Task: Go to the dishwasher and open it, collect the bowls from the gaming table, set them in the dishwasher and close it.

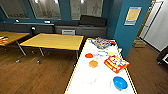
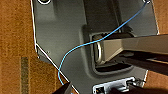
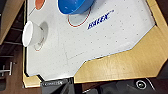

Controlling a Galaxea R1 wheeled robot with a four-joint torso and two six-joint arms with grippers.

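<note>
You are looking down the gaming table (image 1: 100, 77), its white top edged in yellow, running away from you in the head view. A blue bowl (image 1: 120, 83) is sitting near you toward the right rim, an orange bowl (image 1: 93, 64) farther up the middle, a red-orange bowl (image 1: 89, 55) beyond it. An orange game box (image 1: 116, 63) is lying beside them, another colourful box (image 1: 101, 42) at the far end. A white cup (image 3: 32, 33) is standing on the top near the blue bowl. Plain yellow-topped tables (image 1: 53, 41) are standing to the left on dark wooden flooring (image 1: 32, 75), with teal walls (image 1: 128, 27) behind. You cannot tell how either gripper's fingers are standing.
</note>
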